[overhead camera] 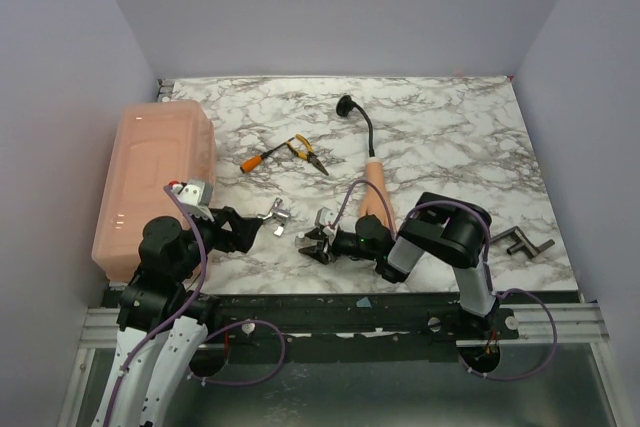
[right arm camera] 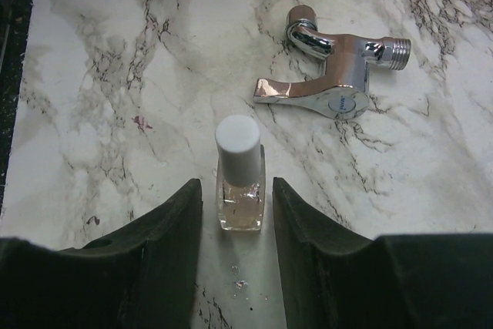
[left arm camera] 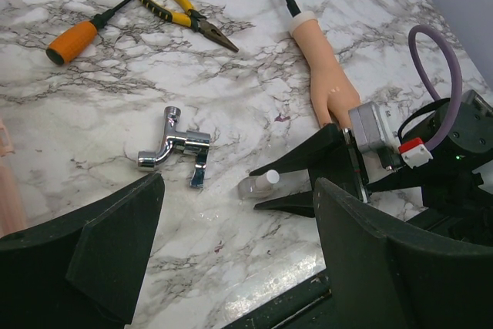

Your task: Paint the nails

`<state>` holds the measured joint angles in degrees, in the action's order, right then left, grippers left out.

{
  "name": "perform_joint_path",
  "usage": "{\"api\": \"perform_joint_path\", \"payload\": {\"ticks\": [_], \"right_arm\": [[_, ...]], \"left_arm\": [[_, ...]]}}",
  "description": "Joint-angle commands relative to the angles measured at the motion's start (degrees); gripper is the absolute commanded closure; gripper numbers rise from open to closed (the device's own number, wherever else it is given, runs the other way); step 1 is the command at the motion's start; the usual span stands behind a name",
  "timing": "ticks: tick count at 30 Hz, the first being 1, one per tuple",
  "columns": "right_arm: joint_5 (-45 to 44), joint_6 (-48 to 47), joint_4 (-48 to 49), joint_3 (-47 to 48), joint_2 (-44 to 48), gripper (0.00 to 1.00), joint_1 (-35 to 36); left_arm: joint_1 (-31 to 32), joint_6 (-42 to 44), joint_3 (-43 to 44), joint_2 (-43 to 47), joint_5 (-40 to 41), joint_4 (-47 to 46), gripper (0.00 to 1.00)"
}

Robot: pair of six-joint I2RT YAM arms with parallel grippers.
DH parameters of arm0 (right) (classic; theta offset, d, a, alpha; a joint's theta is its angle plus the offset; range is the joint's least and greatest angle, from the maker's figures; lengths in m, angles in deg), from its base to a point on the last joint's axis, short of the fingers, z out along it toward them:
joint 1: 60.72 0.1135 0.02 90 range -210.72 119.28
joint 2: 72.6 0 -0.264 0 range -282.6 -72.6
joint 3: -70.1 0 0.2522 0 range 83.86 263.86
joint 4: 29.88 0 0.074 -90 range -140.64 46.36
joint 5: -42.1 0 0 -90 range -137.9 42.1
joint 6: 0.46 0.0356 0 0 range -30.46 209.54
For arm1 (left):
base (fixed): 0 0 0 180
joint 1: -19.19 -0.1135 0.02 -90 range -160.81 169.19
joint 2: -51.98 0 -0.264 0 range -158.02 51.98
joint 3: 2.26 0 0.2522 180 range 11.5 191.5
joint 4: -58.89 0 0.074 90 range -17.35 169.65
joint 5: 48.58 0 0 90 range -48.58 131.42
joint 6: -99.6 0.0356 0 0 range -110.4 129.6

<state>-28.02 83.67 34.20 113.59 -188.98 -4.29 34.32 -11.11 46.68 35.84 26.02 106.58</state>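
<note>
Marble-patterned table (left arm camera: 100, 113) carried everything. A small clear bottle (right arm camera: 240, 182) with a white cap (right arm camera: 237, 138) stood upright, cap pointing up. The right gripper (right arm camera: 237, 184) sat low with one finger on each side of the glass. A thin strip of table showed along both sides, so the jaws were apart and not yet pinching. That straddle probably lined up a squeeze across the flat body, leaving the cap free for unscrewing.

The left gripper (left arm camera: 239, 184) hung wide open and empty well above the table, facing the bottle, likely waiting to take the cap. A chrome tap (right arm camera: 331, 86) lay just beside the bottle, close enough to be bumped.

The hand (left arm camera: 327, 75) lay flat near the right arm, wrist stub away from the robot. Its nails were hidden beneath that arm, so no paint could be judged. The task looked barely begun.
</note>
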Motion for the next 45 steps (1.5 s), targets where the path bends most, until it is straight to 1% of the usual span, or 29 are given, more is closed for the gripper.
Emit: {"api": "perform_joint_path", "payload": {"ticks": [1,3,14,18,22,23,24,28,32,34,37,39,43,45], "right_arm": [[-1.83,-1.68,-0.41,-0.86,-0.47,0.56,0.64],[-2.01,-1.54,-0.28,-0.93,-0.62,0.57,0.72],[-3.26,-1.07,-0.51,-0.14,-1.17,0.68,1.01],[-3.14,-1.09,-0.89,-0.03,-0.74,0.78,1.04],[-2.27,-1.28,-3.33,0.13,1.86,0.95,1.19],[-1.86,-1.44,-4.43,0.14,3.02,0.98,1.24],[-1.47,-1.83,-6.18,0.09,4.60,1.00,1.29],[1.05,-2.52,-16.37,0.29,13.00,1.00,1.32],[4.03,-2.38,-29.91,0.70,22.99,1.00,1.32],[4.44,-2.38,-38.40,1.61,28.47,1.00,1.39],[4.83,-1.68,-48.12,2.83,35.02,1.00,1.35],[5.72,-1.06,-53.73,3.55,39.28,1.00,1.33],[9.22,2.05,-63.52,6.24,47.01,1.00,1.37],[11.18,3.77,-69.69,9.31,49.46,1.00,1.33]], "left_arm": [[0.24,0.85,-0.26,0.88,1.07,-0.45,0.19],[0.24,0.85,-0.20,0.89,1.03,-0.45,0.19],[0.24,0.85,-0.24,1.15,1.12,-0.46,0.19],[0.24,0.85,-0.34,1.17,1.07,-0.42,0.19],[0.24,0.85,-0.25,1.24,0.99,-0.48,0.19],[0.24,0.85,-0.28,1.26,0.92,-0.45,0.19],[0.24,0.85,-0.33,1.29,0.83,-0.57,0.19],[0.24,1.19,-0.46,1.54,-0.60,-0.95,0.19],[0.24,1.69,-0.70,1.83,-2.90,-1.65,0.19],[0.24,2.05,-0.64,1.94,-4.40,-1.93,0.19],[0.24,2.74,-0.65,2.49,-7.17,-2.76,0.19],[0.24,3.46,-0.70,2.72,-11.25,-3.75,0.19],[0.23,4.79,-0.35,1.59,-24.12,-6.71,0.21],[0.21,4.28,-0.54,0.50,-30.31,-9.06,0.22]]}}
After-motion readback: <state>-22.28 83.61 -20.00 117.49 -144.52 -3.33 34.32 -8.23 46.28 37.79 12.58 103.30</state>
